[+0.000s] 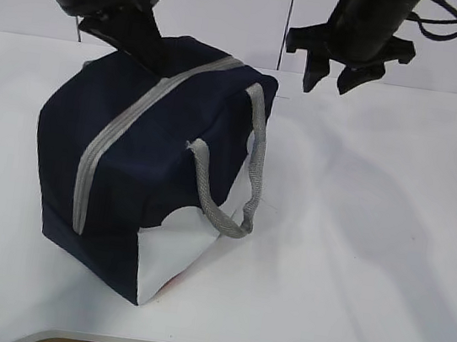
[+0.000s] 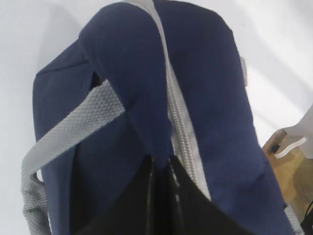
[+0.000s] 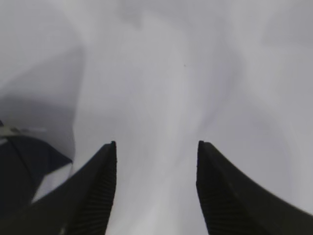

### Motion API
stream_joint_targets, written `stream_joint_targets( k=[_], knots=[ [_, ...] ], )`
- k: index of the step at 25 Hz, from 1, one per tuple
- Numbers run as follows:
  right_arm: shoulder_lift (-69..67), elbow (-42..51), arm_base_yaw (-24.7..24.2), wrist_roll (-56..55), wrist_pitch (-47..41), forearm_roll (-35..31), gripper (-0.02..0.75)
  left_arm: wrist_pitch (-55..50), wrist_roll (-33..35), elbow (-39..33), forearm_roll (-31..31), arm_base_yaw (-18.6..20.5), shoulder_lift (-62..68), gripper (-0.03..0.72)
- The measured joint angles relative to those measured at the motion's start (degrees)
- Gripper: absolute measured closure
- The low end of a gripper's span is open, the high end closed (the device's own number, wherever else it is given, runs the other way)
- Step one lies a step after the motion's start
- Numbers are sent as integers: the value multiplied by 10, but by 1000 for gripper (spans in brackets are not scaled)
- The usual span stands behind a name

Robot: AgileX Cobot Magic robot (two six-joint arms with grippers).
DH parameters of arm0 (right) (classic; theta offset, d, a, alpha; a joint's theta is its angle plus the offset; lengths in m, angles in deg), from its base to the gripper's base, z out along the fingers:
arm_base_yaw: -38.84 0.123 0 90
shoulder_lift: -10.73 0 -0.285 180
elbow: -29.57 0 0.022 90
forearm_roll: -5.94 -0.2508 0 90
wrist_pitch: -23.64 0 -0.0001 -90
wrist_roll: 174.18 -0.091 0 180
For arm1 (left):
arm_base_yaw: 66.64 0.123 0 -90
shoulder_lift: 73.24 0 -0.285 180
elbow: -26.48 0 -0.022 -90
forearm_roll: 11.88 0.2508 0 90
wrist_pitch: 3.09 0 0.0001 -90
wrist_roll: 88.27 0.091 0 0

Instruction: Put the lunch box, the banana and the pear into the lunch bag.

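At the lower centre of the exterior view the white table (image 1: 368, 267) lies bare of loose items — no lunch box, banana or pear shows in any view, so I judge them to be inside the bag or simply hidden.

The lunch bag (image 1: 140, 167) stands left of centre, boxy and navy, its grey zipper (image 1: 119, 130) running closed along the top as far as I can see, one grey handle (image 1: 238, 194) drooping down the white side panel.

At the far end of the bag, upper left, the left gripper (image 2: 164, 164) is pinched tight on a fold of navy fabric beside the zipper.

In the upper right the right gripper (image 1: 334, 77) hangs above the table, apart from the bag, jaws spread and empty.

This looks like the closing stage — next, judging by the scene, the left claw must let go and lift clear.
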Motion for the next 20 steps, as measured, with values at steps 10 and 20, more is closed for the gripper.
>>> stream_joint_targets(
  k=[10,20],
  knots=[
    [6,-33,8,74,-52,0,323,6,0,2,13,0,2,673],
    [55,-35,9,79,-59,-35,323,8,-10,6,16,0,2,291]
  ],
)
